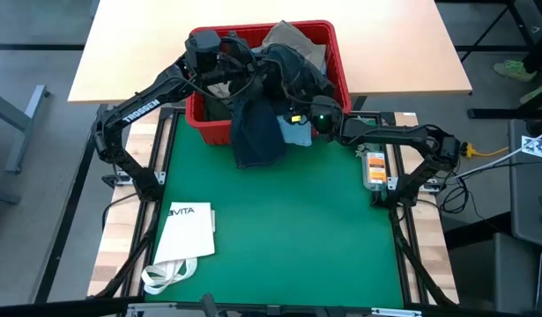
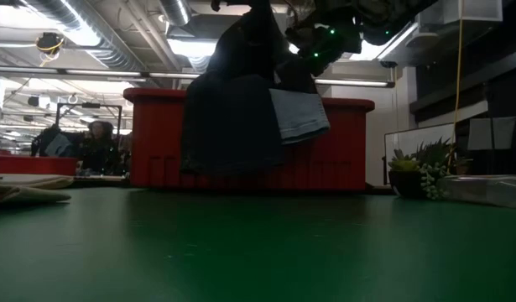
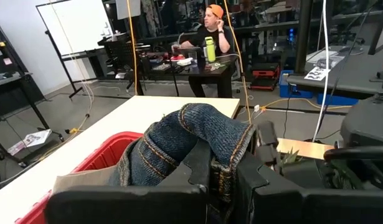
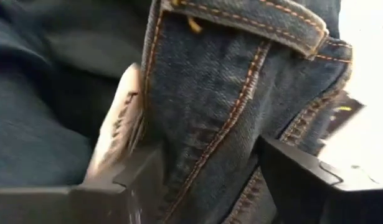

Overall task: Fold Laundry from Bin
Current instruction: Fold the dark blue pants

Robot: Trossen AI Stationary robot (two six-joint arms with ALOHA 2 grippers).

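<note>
The red bin (image 1: 339, 66) stands at the green mat's far edge with laundry in it. Dark navy jeans (image 1: 257, 132) hang over its near rim (image 2: 341, 105) onto the mat; in the low view the jeans (image 2: 232, 126) drape down the bin's front wall. A small light blue cloth (image 1: 297, 134) hangs beside them. A khaki garment (image 1: 293, 40) lies in the bin. My left gripper (image 1: 240, 70) is above the bin, shut on the jeans. My right gripper (image 1: 299, 104) is at the bin's near right, open around the jeans. My left gripper (image 3: 222, 180) pinches a bunched fold of the dark jeans with a stitched hem (image 3: 225, 155) between its two fingers. The denim humps up above the fingers (image 3: 197, 165), lifted over the bin. My right gripper (image 4: 210, 180) has a seamed part of the dark jeans (image 4: 203, 137) between its two fingers (image 4: 297, 174). Several layers of denim with orange stitching fill the gap. Which part of the jeans it is, I cannot tell.
A white "VITA" tote bag (image 1: 187, 231) lies at the mat's near left. A small potted plant (image 2: 417, 172) and an orange-labelled item (image 1: 374, 169) sit at the right edge. A wooden table (image 1: 147, 53) stands behind the bin. A person (image 3: 211, 31) sits far off.
</note>
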